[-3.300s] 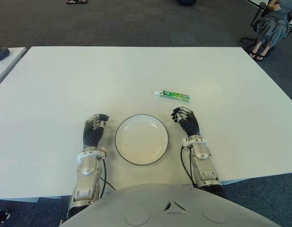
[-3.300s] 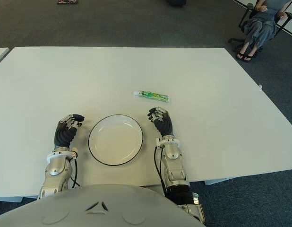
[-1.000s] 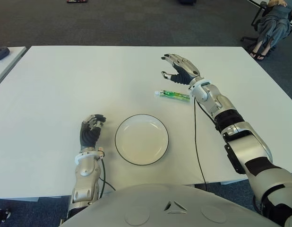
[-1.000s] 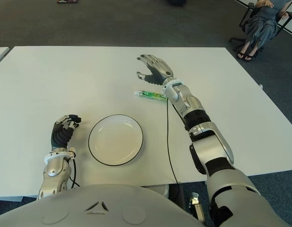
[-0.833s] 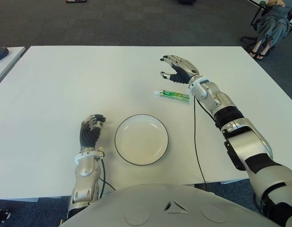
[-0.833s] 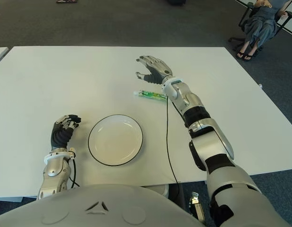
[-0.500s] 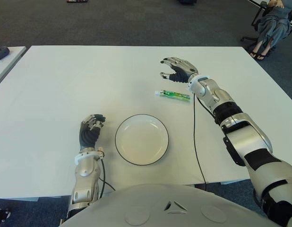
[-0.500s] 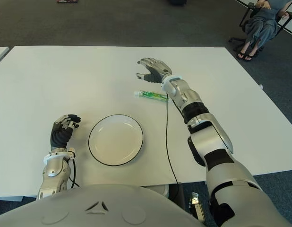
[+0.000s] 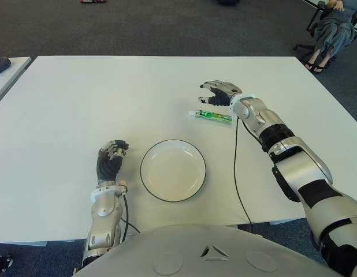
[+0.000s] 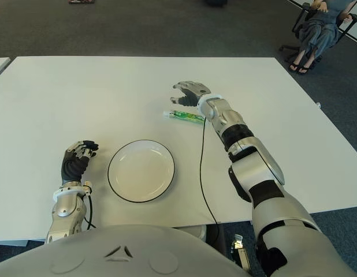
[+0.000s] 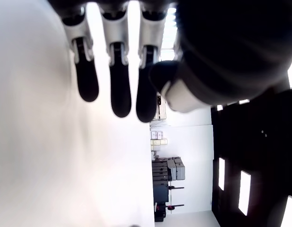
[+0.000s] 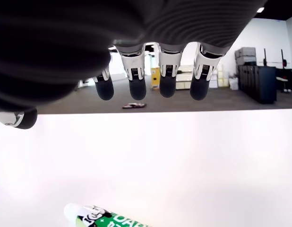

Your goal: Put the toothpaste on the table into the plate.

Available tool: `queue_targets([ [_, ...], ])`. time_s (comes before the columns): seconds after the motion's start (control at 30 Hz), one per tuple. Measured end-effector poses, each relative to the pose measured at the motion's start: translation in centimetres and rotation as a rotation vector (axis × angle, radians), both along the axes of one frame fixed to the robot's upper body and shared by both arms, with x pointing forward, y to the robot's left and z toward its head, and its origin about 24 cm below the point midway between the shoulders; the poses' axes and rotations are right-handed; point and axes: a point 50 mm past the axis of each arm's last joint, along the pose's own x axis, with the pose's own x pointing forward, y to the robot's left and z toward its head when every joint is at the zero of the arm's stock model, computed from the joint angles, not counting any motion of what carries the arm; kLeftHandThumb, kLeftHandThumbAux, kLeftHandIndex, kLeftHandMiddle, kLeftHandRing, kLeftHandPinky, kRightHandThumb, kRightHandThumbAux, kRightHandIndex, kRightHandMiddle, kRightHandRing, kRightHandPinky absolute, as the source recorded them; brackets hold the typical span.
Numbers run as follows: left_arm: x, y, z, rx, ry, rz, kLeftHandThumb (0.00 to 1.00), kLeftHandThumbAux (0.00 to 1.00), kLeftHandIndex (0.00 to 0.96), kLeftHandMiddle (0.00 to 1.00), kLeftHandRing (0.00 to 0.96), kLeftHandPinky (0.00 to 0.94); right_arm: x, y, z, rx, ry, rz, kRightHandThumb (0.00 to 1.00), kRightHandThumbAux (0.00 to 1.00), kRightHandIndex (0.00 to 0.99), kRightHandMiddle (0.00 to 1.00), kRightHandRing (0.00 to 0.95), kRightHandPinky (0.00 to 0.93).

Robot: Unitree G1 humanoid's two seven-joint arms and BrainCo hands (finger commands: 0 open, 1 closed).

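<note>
A green and white toothpaste tube (image 9: 211, 116) lies flat on the white table (image 9: 80, 104), beyond the right rim of the round white plate (image 9: 173, 170) with its dark edge. My right hand (image 9: 216, 93) hovers just past the tube's far side, fingers spread and held level, holding nothing. Its wrist view shows the fingertips (image 12: 167, 89) above the tabletop and the tube's cap end (image 12: 96, 216) below them. My left hand (image 9: 110, 161) shows left of the plate with curled fingers and nothing in it.
A seated person (image 9: 333, 29) on an office chair is past the table's far right corner. A second table's corner with a dark object (image 9: 0, 64) shows at the far left. Dark carpet surrounds the table.
My right hand has risen from beside the plate, reached out past the toothpaste, then come down and back towards the tube. The left hand, plate and tube have stayed put.
</note>
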Motion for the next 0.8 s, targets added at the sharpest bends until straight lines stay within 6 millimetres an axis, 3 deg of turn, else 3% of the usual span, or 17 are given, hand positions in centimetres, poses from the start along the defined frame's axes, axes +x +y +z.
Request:
queue_targets([
  [0.27,0.0,0.0,0.0,0.000,0.000,0.000,0.712,0.717,0.427,0.454,0.413,0.378,-0.2,0.0,0.3,-0.029,0.025,-0.007,0.512,0.123,0.000,0.000,0.000,0.000],
  [0.8,-0.1,0.0,0.1,0.009,-0.007,-0.003,0.709,0.718,0.427,0.448,0.415,0.390,-1.3,-0.6,-2.2,-0.076,0.108,-0.031,0.474,0.107,0.000,0.000,0.000,0.000],
])
